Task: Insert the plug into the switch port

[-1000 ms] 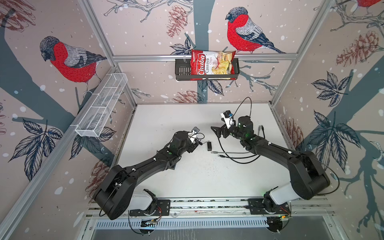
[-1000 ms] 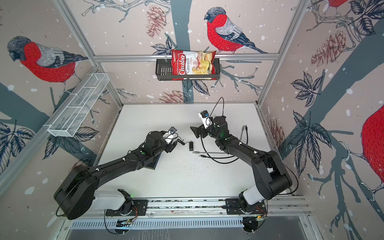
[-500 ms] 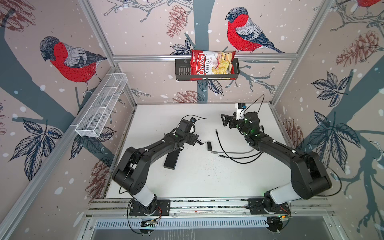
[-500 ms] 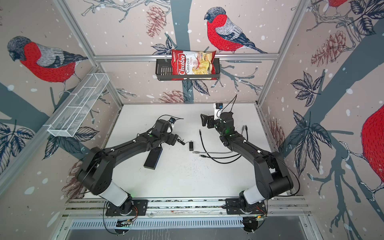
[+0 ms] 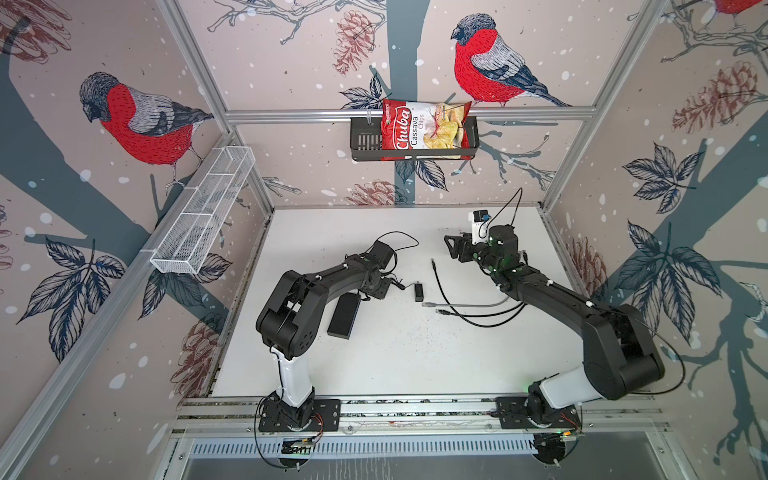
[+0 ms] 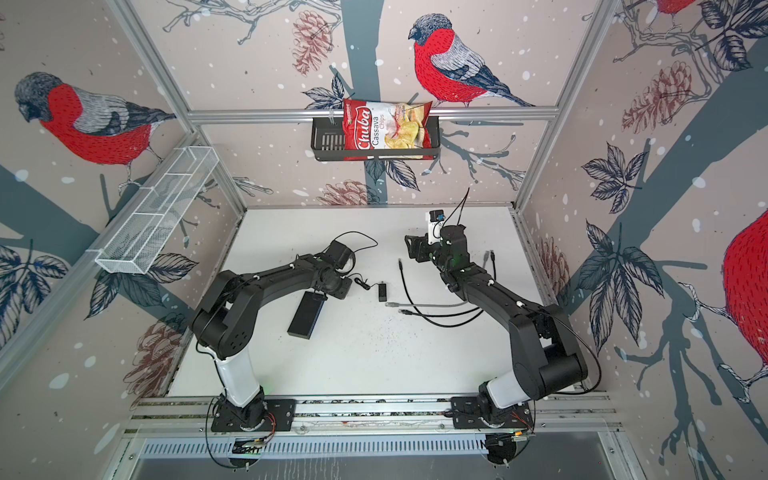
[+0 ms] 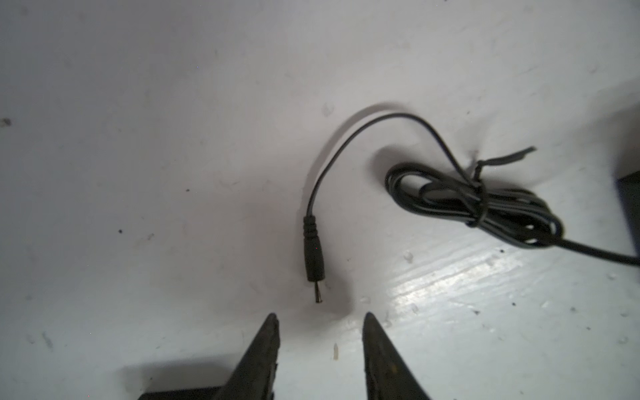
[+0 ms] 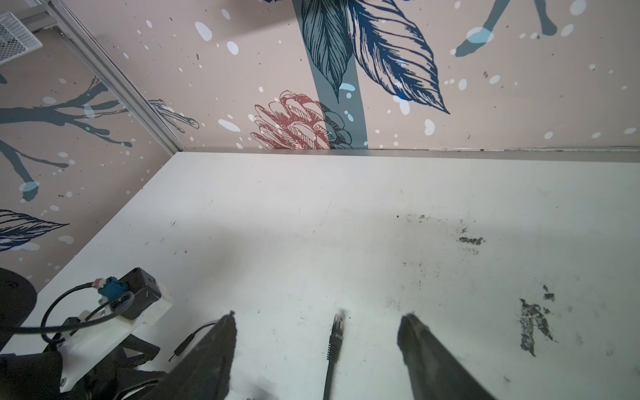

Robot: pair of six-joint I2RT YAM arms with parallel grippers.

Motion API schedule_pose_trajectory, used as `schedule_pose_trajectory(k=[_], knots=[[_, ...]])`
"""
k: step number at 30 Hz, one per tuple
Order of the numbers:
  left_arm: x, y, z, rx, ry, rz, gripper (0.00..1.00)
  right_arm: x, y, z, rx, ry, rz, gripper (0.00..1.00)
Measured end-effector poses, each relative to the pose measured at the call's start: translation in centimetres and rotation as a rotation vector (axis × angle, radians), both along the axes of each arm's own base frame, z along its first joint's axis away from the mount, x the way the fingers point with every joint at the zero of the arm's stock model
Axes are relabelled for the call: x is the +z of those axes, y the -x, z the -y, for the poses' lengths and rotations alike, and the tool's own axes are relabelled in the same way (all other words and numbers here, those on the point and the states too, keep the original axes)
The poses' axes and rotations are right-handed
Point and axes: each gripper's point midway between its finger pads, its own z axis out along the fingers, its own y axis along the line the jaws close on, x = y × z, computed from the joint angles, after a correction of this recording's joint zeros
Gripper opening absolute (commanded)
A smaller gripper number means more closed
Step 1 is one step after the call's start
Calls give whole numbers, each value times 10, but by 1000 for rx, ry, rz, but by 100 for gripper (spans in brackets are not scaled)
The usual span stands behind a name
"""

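Basket (image 5: pixel 365 141), black, far wall: holds one Chuba cassava chips bag (image 5: pixel 424 129). Mesh basket (image 5: pixel 199 224), white wire, left wall. Switch (image 5: pixel 344 316): flat on the table (image 5: pixel 395 365), left of centre, beside the left arm's wrist on its near side. Barrel plug (image 7: pixel 313 256): loose on the table, just beyond the left gripper (image 7: pixel 320 317), whose fingers are partly apart and grip nothing. Right gripper (image 8: pixel 320 315): spread wide, holding nothing, over an Ethernet plug (image 8: pixel 335 332) lying on the table.
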Motion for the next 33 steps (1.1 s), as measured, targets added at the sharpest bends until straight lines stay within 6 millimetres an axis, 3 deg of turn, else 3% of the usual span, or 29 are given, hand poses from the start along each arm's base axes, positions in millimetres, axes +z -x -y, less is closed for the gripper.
schedule_pose_trajectory(k=[8,14,29,33], knots=[[-8,-7,-1,24,-3,-13,33,-5,2,-1,17,-3,-12,69],[-9,-15,4,27,5,-7,20,-7,2,1,13,-2,-16,68],[-11,-17,6,29,14,7,0,-10,1,0,18,-2,-23,68],[-9,-17,5,22,14,18,0,-8,1,-2,31,-5,-20,68]])
